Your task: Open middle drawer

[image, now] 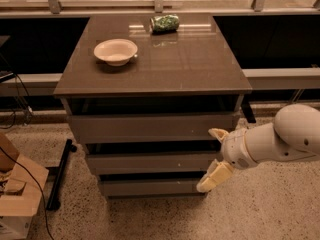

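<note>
Camera view: the gripper (215, 155), fingers spread and grasping nothing, is at the right end of the middle drawer (150, 163).

Arm (295, 139) cut off right, hand (216, 155) covering right end of middle drawer (150, 162)

A bowl (115, 51) and green can (164, 23) on the cabinet top (170, 71).

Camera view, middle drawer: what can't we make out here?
- Middle drawer interior: camera view, dark gap under the top drawer front hides it.
- Tool, open at the drawer's right end: contact with the front cannot be told from this one view.
- Arm: cut off by the right edge.
- Green can on the cabinet top: any label too small to read.
</note>
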You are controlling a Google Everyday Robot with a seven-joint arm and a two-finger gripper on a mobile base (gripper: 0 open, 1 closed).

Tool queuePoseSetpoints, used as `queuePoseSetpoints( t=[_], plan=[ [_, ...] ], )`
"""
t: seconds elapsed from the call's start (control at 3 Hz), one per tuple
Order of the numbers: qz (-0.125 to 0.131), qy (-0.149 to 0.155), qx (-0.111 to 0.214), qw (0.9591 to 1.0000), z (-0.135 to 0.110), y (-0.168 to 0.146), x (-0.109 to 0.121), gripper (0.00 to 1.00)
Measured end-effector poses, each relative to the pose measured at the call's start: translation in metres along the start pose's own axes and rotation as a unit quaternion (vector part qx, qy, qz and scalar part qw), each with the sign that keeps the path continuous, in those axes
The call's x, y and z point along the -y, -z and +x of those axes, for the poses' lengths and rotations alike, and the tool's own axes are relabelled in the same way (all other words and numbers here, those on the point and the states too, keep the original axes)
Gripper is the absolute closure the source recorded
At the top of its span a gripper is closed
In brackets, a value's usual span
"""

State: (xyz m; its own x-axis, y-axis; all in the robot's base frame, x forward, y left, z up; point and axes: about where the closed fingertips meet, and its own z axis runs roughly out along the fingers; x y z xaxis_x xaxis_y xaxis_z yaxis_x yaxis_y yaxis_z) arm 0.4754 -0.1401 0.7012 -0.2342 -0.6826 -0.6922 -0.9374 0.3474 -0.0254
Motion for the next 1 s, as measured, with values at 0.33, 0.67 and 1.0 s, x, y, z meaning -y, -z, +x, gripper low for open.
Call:
queuePoseSetpoints(
  t=[0.33,0.67,1.0],
  plan=[
    [0.016,-0.002,-0.002,0.9999,0.016,-0.030,0.005,0.00],
    [0.037,-0.012,0.008,0.9992,0.037,-0.060,0.016,0.00],
    [0.048,-0.026,0.014,0.9984,0.061,-0.090,0.036,0.00]
  ],
)
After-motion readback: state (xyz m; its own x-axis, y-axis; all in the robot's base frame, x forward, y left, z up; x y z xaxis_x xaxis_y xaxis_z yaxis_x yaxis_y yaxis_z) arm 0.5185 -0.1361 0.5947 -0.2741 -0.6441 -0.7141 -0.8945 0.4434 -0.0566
